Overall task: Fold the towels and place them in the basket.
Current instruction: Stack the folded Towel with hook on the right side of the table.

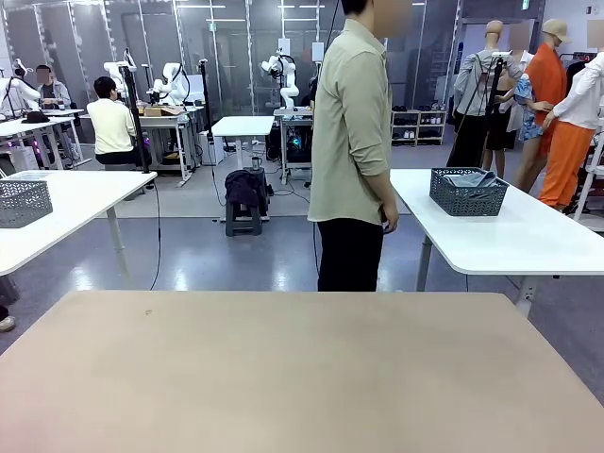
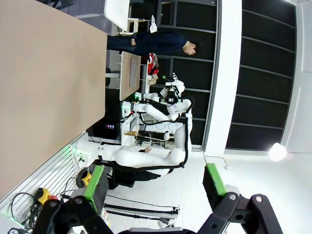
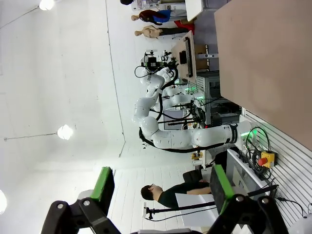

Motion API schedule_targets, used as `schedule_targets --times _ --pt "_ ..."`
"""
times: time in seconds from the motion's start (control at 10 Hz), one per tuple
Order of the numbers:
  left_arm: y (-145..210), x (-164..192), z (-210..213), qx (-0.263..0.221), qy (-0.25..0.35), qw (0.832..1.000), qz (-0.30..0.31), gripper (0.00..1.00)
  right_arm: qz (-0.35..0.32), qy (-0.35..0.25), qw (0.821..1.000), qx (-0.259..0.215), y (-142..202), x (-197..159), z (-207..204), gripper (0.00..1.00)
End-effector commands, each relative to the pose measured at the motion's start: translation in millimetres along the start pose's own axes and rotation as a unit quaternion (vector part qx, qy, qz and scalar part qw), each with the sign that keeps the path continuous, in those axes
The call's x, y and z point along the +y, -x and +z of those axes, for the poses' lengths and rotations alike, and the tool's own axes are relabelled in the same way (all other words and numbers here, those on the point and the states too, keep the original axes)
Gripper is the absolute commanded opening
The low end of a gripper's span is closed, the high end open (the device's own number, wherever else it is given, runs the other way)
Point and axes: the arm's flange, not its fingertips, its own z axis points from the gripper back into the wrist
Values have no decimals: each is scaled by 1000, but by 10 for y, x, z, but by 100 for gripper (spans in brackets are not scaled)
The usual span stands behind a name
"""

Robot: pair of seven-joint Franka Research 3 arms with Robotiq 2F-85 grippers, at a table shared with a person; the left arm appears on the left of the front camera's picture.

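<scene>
A laboratory hall with glass partitions and white work tables; in the foreground, a bare beige table [image 1: 302, 368] spans the front view. At far left, on a white side table [image 1: 66, 203], stands a grey perforated basket [image 1: 23, 201]. At centre, a person [image 1: 352, 151] in a pale green shirt and dark trousers stands just beyond the beige table's far edge, side-on to the camera. To the right, on another white table [image 1: 510, 231], sits the basket [image 1: 469, 192], dark grey with mesh sides, holding folded towels [image 1: 470, 178] in grey-blue tones; it lies well apart from the beige table. No legible writing or brand marking can be made out in any view. Left wrist view: the left gripper [image 2: 153, 183] has its green-padded fingers [image 2: 95, 183] spread wide, with nothing between them, aimed off the table's side. Right wrist view: the right gripper [image 3: 161, 185] likewise stands fully spread and holds nothing, its fingers [image 3: 219, 183] green-padded.
</scene>
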Motion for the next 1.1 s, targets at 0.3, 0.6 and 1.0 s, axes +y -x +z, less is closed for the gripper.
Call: schedule_targets --times 0.3,0.6,1.0 --pt "13 -20 -7 -9 -8 1000 -3 100 -1 1 1000 2 -3 3 -21 100" --pt "13 -20 -7 -9 -8 1000 -3 100 -1 1 1000 2 -3 3 -21 100" --pt "13 -20 -7 -9 -8 1000 -3 100 -1 1 1000 2 -3 3 -21 100"
